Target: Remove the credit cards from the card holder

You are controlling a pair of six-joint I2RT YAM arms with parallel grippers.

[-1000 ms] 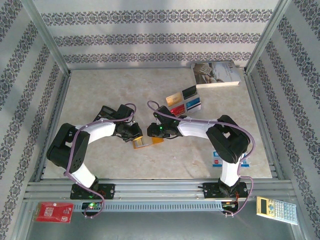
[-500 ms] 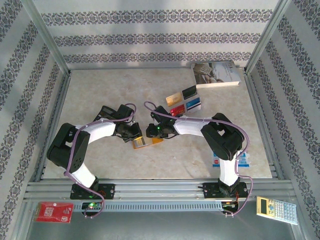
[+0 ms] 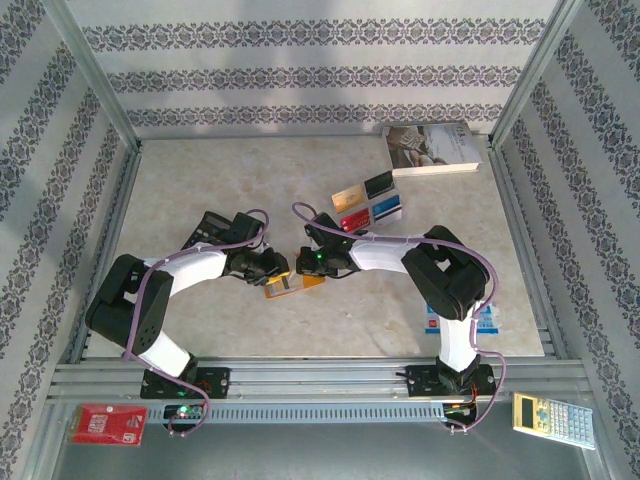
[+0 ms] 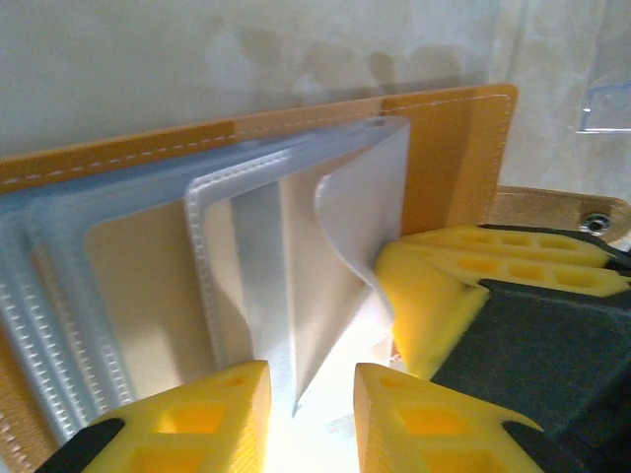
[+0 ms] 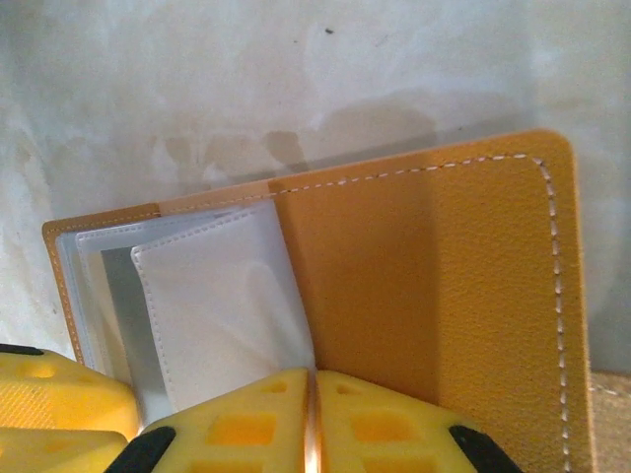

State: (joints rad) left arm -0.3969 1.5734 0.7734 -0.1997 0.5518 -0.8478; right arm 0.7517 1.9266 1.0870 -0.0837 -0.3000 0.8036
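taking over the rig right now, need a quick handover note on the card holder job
Left gripper: open, fingers astride a clear plastic sleeve page.
Right gripper: shut, pinching another sleeve by its edge on the tan-orange stitched folding card holder.
Holder lies open on the marble-look table between the arms.
Done: four loose cards (gold, black, red, blue) lie farther back.
Left: check remaining sleeves; pale inserts show through, cannot tell if they are cards.

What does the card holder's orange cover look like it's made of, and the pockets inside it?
Card holder cover: likely leather or faux leather, matte, fine-grained tan-orange, white stitching along the edge. Pockets: soft translucent plastic by the look, frosted, with pressed seam edges; one curls limply.
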